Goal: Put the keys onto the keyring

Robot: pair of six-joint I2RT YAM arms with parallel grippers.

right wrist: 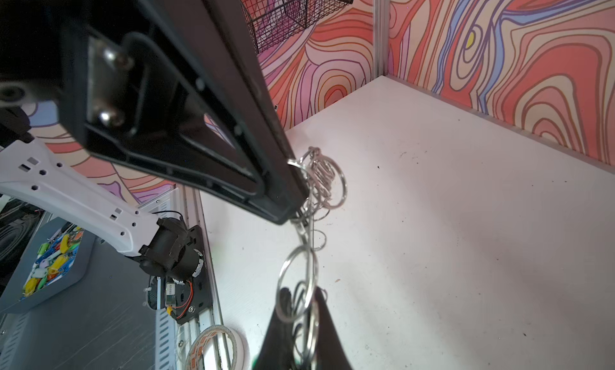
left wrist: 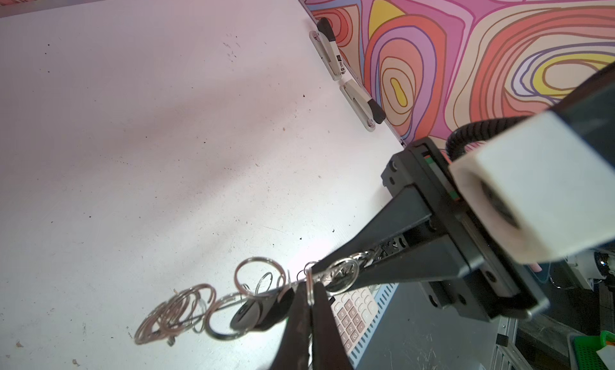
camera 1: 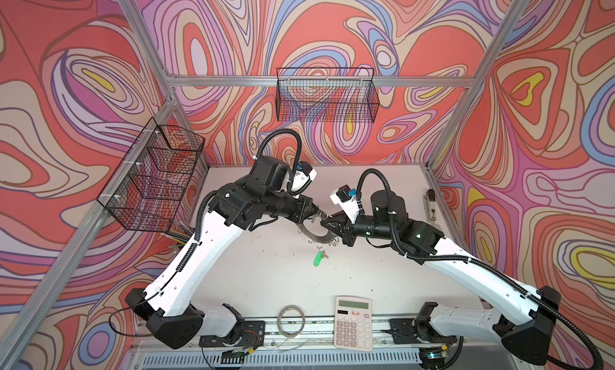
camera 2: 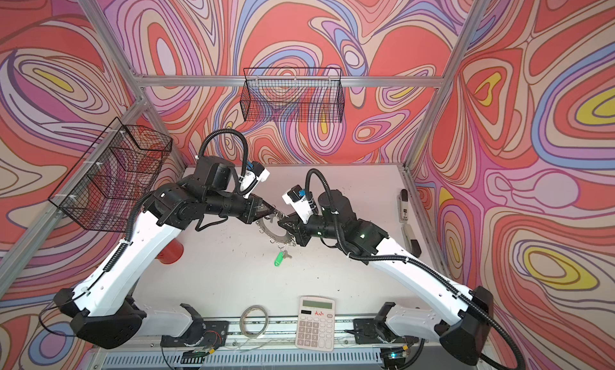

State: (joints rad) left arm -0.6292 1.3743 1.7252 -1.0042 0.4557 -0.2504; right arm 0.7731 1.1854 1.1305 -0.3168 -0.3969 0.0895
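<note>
Your left arm [camera 1: 199, 252] and right arm [camera 1: 466, 263] stretched inward over the middle of the bench [camera 1: 259, 285], left claw [camera 1: 317, 212] and right claw [camera 1: 323, 223] tip to tip, each pinching a loop of the keyring [camera 1: 312, 239], green-tagged key [camera 1: 318, 259] hanging from it toward the front edge

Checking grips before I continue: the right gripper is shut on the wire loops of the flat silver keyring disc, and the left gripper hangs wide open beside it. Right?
Not open. In the left wrist view the left gripper is shut on a small silver ring. The rest holds: the right gripper is shut on the wire loops of the flat silver keyring disc.
</note>
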